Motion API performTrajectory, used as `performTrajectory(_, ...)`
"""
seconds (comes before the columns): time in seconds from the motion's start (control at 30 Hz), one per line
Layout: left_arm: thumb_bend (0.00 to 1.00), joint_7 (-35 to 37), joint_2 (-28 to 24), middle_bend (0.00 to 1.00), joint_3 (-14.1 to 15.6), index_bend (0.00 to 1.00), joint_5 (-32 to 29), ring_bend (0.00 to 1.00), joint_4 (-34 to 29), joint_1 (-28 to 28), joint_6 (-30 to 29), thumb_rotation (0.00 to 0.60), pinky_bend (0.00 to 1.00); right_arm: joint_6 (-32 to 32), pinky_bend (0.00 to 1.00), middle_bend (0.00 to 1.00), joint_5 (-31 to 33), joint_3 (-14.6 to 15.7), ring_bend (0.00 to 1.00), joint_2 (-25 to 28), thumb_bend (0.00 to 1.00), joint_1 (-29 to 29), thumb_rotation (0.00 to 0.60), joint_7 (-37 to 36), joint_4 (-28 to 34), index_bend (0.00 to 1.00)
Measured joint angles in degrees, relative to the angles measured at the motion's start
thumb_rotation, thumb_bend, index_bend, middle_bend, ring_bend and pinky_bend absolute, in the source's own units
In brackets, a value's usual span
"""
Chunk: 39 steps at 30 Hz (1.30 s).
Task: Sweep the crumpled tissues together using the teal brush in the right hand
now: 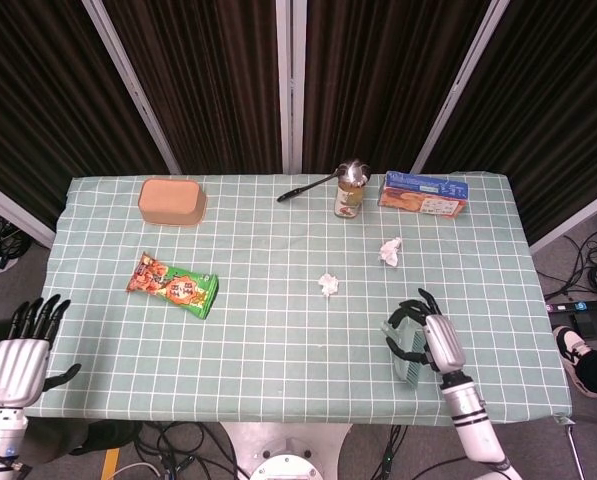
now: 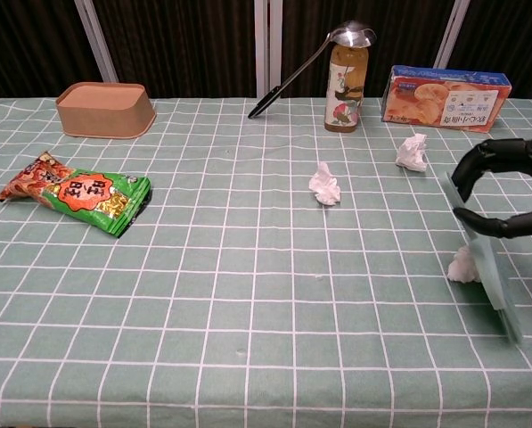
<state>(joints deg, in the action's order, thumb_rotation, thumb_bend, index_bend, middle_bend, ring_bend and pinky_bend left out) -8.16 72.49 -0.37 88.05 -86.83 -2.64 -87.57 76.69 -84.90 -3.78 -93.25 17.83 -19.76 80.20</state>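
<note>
My right hand (image 1: 434, 340) (image 2: 508, 189) grips the teal brush (image 1: 409, 352) (image 2: 485, 257) near the table's front right. The brush stands on edge, right against one crumpled tissue (image 2: 462, 265). In the head view the brush and hand hide that tissue. Farther back lie two more white tissues, one at mid-table (image 1: 327, 284) (image 2: 324, 185) and one to its right (image 1: 390, 250) (image 2: 413, 152). Off the table's front-left corner my left hand (image 1: 20, 357) hangs with its fingers spread and nothing in it.
A brown box (image 1: 173, 200) (image 2: 105, 109) sits at the back left. A snack bag (image 1: 173, 285) (image 2: 74, 192) lies on the left. At the back stand a bottle (image 1: 350, 197) (image 2: 343, 87), a spoon (image 2: 301, 69) leaning on it, and a cracker box (image 1: 423, 193) (image 2: 446, 96).
</note>
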Motion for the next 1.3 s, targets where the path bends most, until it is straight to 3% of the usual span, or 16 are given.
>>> performTrajectory(0.43, 0.12, 1.2, 0.2, 0.03, 0.2, 0.08, 0.1, 0.0, 0.7, 0.5, -0.4, 0.6, 0.0, -5.7, 0.02, 0.61, 4.6, -10.8, 0.26, -12.6, 0.33, 10.3, 0.6, 6.6, -9.5, 0.62)
performTrajectory(0.87, 0.12, 0.5, -0.2, 0.03, 0.1, 0.08, 0.0, 0.0, 0.0, 0.4, -0.3, 0.6, 0.0, -8.8, 0.02, 0.61, 5.5, -15.6, 0.26, -21.6, 0.33, 19.9, 0.6, 5.3, -23.3, 0.62)
performTrajectory(1.1, 0.12, 0.2, -0.5, 0.03, 0.1, 0.08, 0.1, 0.0, -0.5, 0.5, -0.4, 0.6, 0.0, -9.4, 0.04, 0.62, 2.6, -15.2, 0.27, -19.2, 0.33, 22.4, 0.6, 1.3, -23.7, 0.62)
performTrajectory(1.3, 0.12, -0.1, -0.6, 0.03, 0.2, 0.08, -0.1, 0.0, -0.7, 0.5, 0.0, 0.6, 0.0, -9.9, 0.05, 0.62, 0.0, -14.5, 0.28, -9.1, 0.33, 22.5, 0.6, -3.3, -17.3, 0.62)
